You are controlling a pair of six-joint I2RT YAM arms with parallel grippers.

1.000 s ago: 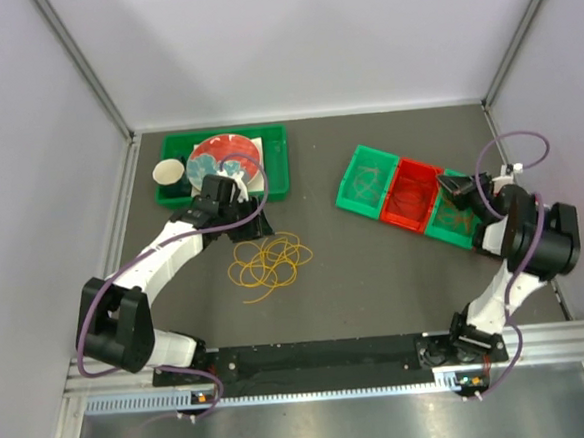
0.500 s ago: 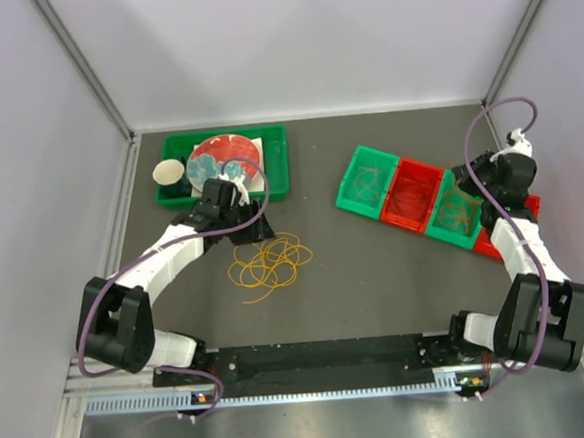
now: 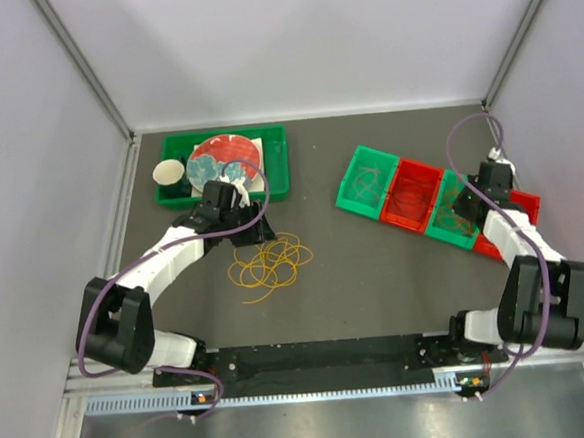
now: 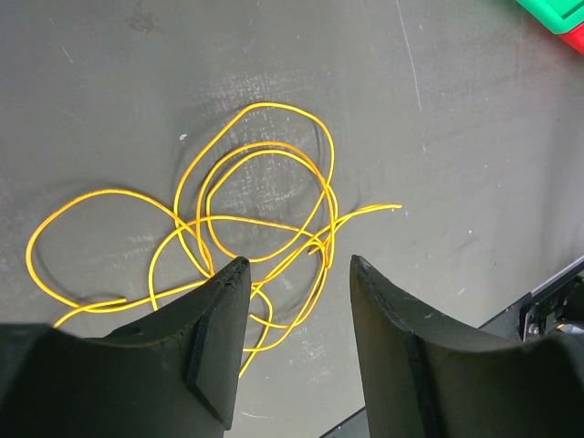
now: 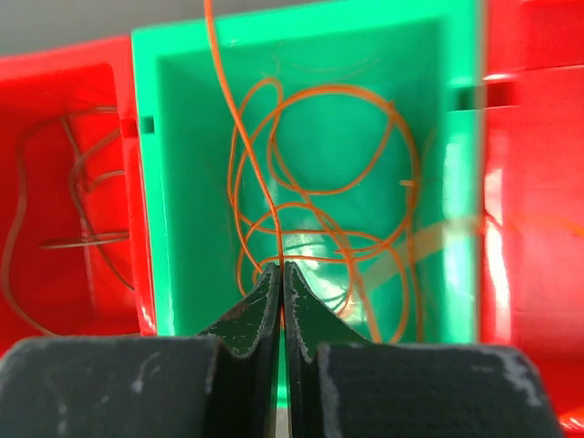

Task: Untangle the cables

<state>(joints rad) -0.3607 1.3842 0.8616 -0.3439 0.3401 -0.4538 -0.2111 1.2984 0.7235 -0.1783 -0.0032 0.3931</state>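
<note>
Table (image 3: 376, 273): dark grey, matte, scuffed pale under the left wrist camera; pale walls (image 3: 300, 48) on three sides, metal posts in the far corners. A green tray (image 3: 276, 140) of dishes sits just behind the left gripper (image 4: 297, 274). Its jaws stand apart with nothing between them, above the table. Yellow cable (image 4: 265, 192): one thin, glossy wire thrown in several overlapping loops, flat on the table and not in any bin. Most of it lies ahead of the fingertips, and a few strands pass beneath the left finger and across the gap. The tangle is wider than it is deep, long axis crossing the gap side to side; one free end points out past the right finger. Right gripper (image 5: 281, 274): jaws pressed together, tips low inside a green bin (image 5: 155, 182). Orange cable (image 5: 338, 182): thin wire in round loops ahead of the tips. One strand runs from the tips lengthwise up the bin and past its far wall; cannot tell whether it is pinched. Left of these jaws, a red bin (image 5: 109, 137) holds a dark cable (image 5: 64, 210), loosely coiled.
</note>
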